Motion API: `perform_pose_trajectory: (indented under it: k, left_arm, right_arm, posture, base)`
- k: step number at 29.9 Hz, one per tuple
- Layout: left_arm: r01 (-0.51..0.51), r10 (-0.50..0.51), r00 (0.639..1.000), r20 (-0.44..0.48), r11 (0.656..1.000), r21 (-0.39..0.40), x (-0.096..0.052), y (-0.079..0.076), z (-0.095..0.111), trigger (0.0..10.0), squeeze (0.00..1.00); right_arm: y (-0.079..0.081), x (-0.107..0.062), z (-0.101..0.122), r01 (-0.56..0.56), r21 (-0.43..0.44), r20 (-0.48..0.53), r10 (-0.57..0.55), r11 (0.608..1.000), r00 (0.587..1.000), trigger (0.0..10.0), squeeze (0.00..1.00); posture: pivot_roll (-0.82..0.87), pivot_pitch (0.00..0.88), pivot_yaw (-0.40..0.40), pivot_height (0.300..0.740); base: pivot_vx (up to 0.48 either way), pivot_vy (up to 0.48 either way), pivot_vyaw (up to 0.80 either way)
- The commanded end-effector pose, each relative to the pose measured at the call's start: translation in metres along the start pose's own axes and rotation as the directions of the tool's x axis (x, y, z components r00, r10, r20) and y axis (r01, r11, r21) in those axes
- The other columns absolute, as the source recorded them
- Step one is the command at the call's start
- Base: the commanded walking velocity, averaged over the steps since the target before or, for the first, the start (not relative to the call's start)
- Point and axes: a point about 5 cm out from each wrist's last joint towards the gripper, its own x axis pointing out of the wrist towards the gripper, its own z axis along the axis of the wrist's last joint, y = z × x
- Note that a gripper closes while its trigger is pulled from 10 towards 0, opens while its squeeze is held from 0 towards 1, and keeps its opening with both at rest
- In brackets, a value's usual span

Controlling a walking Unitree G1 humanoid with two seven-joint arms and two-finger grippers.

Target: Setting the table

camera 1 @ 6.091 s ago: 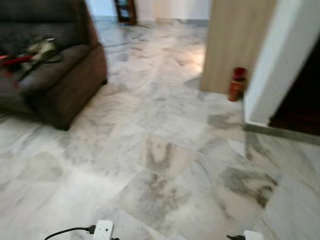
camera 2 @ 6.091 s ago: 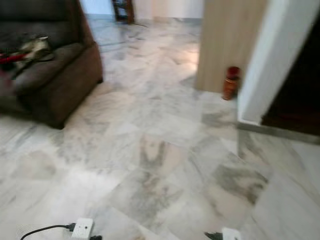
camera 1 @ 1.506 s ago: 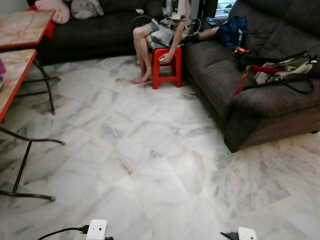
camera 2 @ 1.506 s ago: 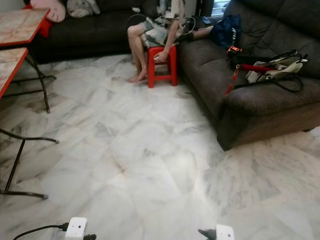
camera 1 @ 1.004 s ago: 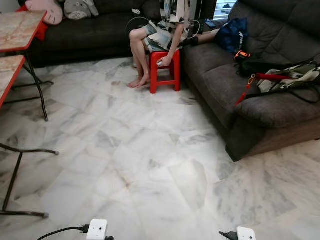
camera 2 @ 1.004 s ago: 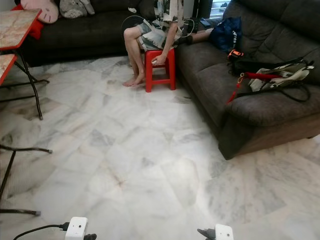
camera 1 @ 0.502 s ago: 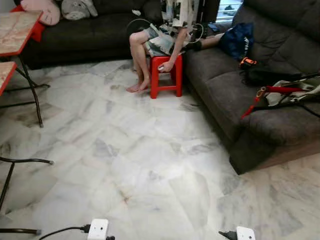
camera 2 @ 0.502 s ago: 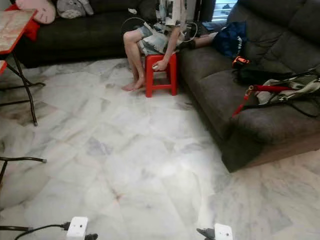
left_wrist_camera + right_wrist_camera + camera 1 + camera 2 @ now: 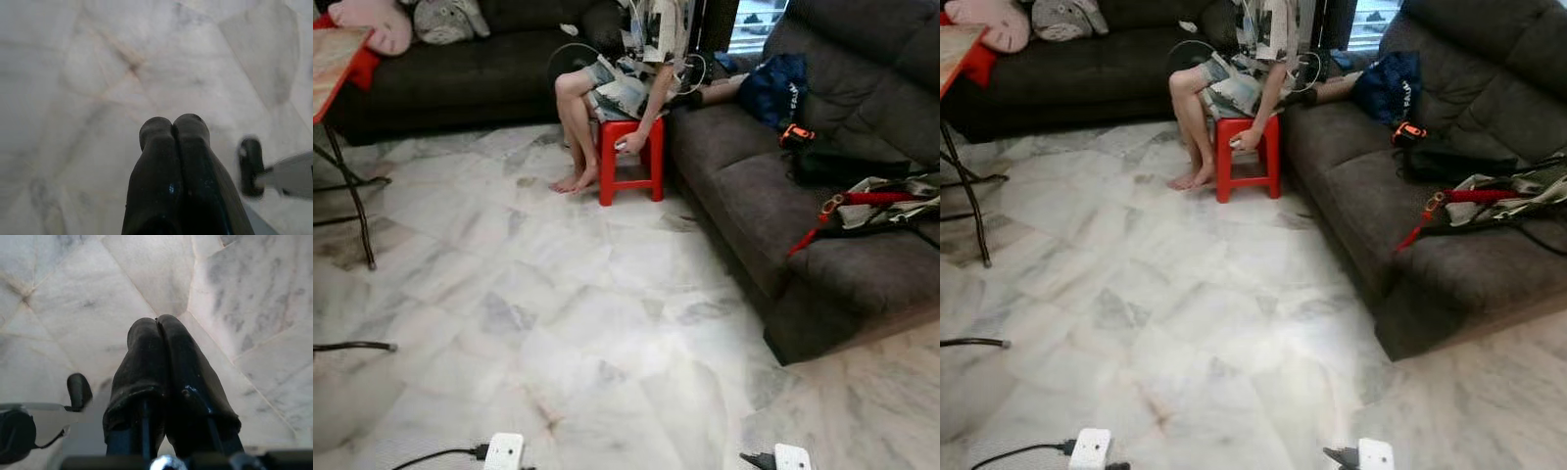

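Living room, white-grey marble floor (image 9: pixel 607 323).
Left gripper (image 9: pixel 173 123) and right gripper (image 9: pixel 156 325) hanging over tiles, fingers pressed together, empty. Red-edged folding table (image 9: pixel 335 59) far ahead-left, mottled stone-pattern top.

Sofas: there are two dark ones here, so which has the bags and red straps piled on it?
The sofa on the robot's right, running toward the camera. The back sofa holds plush toys instead.

A home living room: dark grey sofas (image 9: pixel 822 196) line two sides of a white marble floor (image 9: pixel 558 323), soft toys (image 9: pixel 401 20) lie on one, and a person (image 9: pixel 626 69) sits on a red stool (image 9: pixel 628 157).
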Motion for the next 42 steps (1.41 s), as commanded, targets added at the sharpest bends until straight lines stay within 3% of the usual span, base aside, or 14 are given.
perform_pose_trajectory:
  k: [1,30,42]
  left_arm:
    - [0.018,-0.018,0.999,-0.034,1.0,0.001,-0.0009,-0.0068,-0.0089,10.0,0.0]
    - [0.013,-0.014,0.999,-0.029,1.0,-0.002,-0.0007,-0.0066,-0.008,10.0,0.0]
    - [0.012,-0.012,1.0,-0.021,1.0,-0.009,-0.0008,-0.0059,-0.0072,10.0,0.0]
  right_arm:
    - [-0.0095,-0.0026,-0.003,0.027,-0.008,-0.009,-0.027,1.0,1.0,10.0,0.0]
    - [-0.0097,-0.0024,-0.0025,0.029,-0.013,-0.01,-0.029,0.999,1.0,10.0,0.0]
    - [-0.0092,-0.0022,-0.0022,0.028,-0.013,-0.008,-0.028,1.0,1.0,10.0,0.0]
  posture:
    - [-0.03,0.116,-0.013,0.74]
    - [-0.03,0.115,-0.014,0.74]
    - [-0.03,0.116,-0.014,0.74]
  base:
    - [0.334,0.0,0.0]
    - [0.334,0.0,0.67]
    - [0.0,0.0,0.8]
